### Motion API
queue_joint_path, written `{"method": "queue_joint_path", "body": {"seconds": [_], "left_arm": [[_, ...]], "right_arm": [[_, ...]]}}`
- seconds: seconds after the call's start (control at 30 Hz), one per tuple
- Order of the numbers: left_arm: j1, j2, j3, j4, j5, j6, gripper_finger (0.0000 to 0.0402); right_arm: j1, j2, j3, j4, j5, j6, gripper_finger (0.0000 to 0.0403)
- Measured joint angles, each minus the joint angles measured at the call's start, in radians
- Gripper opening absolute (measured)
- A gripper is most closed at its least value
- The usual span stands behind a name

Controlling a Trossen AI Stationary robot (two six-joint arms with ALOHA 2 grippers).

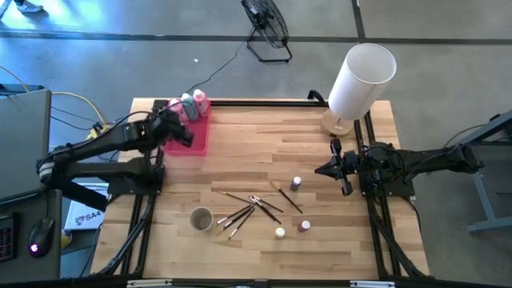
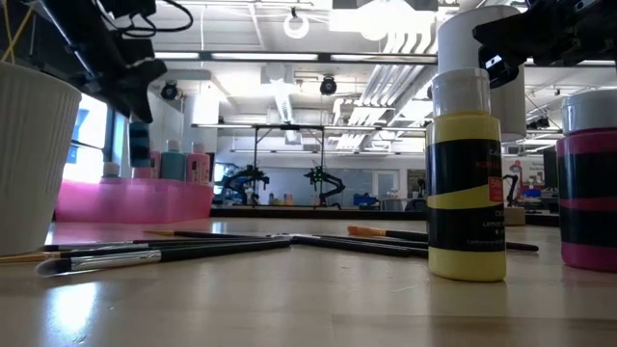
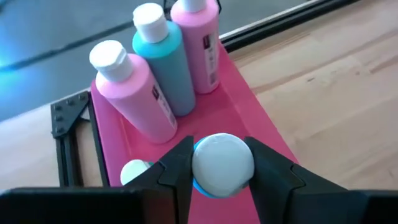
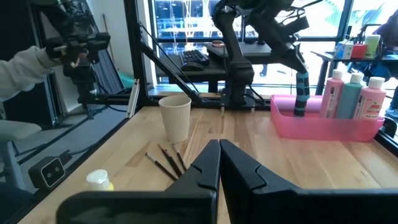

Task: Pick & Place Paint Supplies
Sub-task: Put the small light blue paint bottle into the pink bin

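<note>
Placement is the step in hand, by my reading; the left gripper point(image 3: 221, 168) is clamped on a small teal pot point(image 3: 222, 165) with a pale cap, held upright just above the pink tray point(image 1: 200, 140) at the table's far left corner; three bottles point(image 3: 168, 62), two pink with a teal one between, already stand in a row at the tray's far end, and another small pale-capped pot point(image 3: 134, 171) sits on the tray floor beside the gripper; the next move, I judge, calls for lowering the pot onto bare tray floor clear of that neighbour and the bottles, then letting go without tipping it; the risk is a nudge to the nearer pink bottle.

Much remains on the wood: three pots point(image 1: 296, 183) lie scattered right of centre; brushes point(image 1: 252, 206) lie in a loose fan near the middle, some crossing one another; a pale cup point(image 1: 201, 218) stands just beside their tips; in the low view a yellow pot point(image 2: 466, 183) and a pink one point(image 2: 588, 183) stand close to the camera.

Left arm reaches from the left edge across to the tray, wrist angled down, fingers either side of the pot's cap; right arm waits at the right edge, its gripper point(image 1: 342, 170) pressed shut on nothing, pointing inward over the table; a white lampshade point(image 1: 362, 78) stands behind it at the far right corner.
</note>
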Motion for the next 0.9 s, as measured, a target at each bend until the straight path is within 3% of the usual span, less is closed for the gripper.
{"method": "queue_joint_path", "body": {"seconds": [0.3,0.6,0.9], "left_arm": [[0.213,0.055,0.000,0.124,0.179,0.070,0.0120],[0.316,0.183,0.001,0.130,0.287,0.073,0.0119],[0.325,0.231,0.001,0.127,0.267,0.044,0.0119]], "right_arm": [[0.000,0.000,0.000,0.000,0.000,0.001,0.0003],[0.000,0.000,0.000,-0.003,0.000,0.001,0.0003],[0.000,0.000,0.000,-0.004,0.000,0.001,0.0003]]}}
